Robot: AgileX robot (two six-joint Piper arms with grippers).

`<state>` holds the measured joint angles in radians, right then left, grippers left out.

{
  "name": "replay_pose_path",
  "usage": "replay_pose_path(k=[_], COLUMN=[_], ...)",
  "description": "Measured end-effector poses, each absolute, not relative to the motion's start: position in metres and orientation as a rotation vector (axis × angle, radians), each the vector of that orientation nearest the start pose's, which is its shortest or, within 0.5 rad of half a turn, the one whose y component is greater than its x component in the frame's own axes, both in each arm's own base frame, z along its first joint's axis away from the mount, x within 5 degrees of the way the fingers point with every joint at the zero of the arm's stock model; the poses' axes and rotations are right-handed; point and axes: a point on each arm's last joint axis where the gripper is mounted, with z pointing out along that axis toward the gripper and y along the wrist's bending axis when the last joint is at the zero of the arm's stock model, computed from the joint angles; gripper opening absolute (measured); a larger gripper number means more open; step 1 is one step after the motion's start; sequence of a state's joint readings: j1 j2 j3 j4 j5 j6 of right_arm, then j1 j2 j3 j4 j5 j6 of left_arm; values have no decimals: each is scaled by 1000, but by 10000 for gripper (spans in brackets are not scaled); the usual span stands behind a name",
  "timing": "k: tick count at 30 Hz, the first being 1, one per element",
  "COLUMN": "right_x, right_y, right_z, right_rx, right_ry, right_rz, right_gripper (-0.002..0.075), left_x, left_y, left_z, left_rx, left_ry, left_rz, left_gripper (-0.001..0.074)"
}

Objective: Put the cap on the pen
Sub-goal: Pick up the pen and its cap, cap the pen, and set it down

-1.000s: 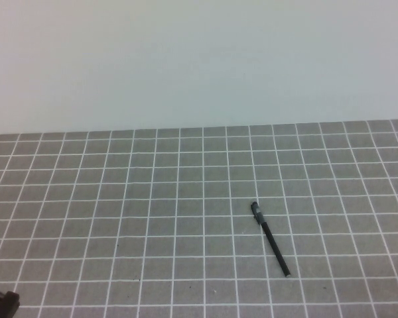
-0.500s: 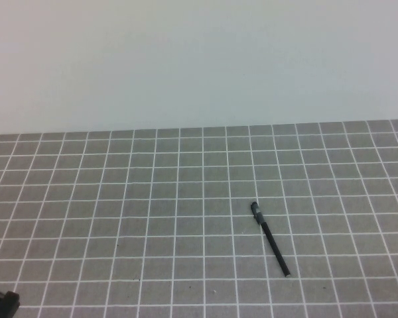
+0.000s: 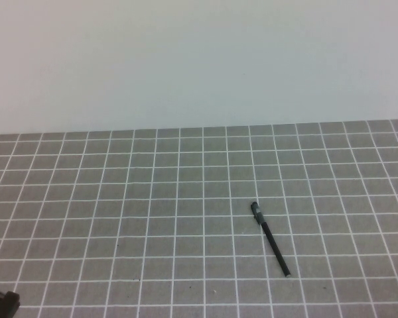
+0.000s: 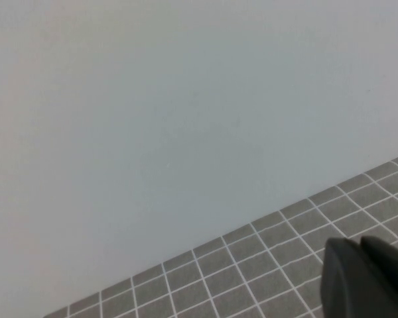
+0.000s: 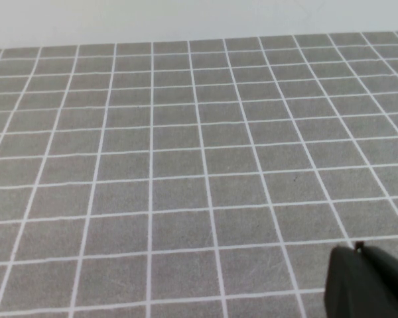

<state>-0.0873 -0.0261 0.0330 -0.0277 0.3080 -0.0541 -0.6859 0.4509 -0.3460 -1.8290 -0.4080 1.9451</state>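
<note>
Lying on the grid mat (image 3: pixel 152 199), black pen (image 3: pixel 270 240), left hand (image 4: pixel 368 278) at left edge, right hand (image 5: pixel 368 281) over mat, grips unclear

No writing, number, label or brand can be read anywhere. The pen (image 3: pixel 270 240), lying on the desk (image 3: pixel 152 218) well off to the right of the left claw (image 4: pixel 366 279), is plain and dark. The left claw, at the desk's near left edge, and the right claw (image 5: pixel 367 283), over the desk's white-lined grid, are bare black.
</note>
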Motion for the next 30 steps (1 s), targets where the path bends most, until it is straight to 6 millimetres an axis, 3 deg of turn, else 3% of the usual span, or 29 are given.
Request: replay_pose_path(k=[19, 25, 30], right_x=[53, 53, 53], right_y=[-5, -5, -5], right_z=[175, 176, 176], right_rx=[12, 12, 12], right_ry=[1802, 1800, 1800], right_rz=[-127, -127, -127], right_gripper=[-3, -3, -3], left_x=[97, 91, 87], left_y=[-35, -39, -36], left_z=[287, 298, 301], left_rx=[369, 510, 463], left_ry=[1648, 1485, 1447], left_rz=[-112, -101, -129], left_gripper=[1, 1, 1])
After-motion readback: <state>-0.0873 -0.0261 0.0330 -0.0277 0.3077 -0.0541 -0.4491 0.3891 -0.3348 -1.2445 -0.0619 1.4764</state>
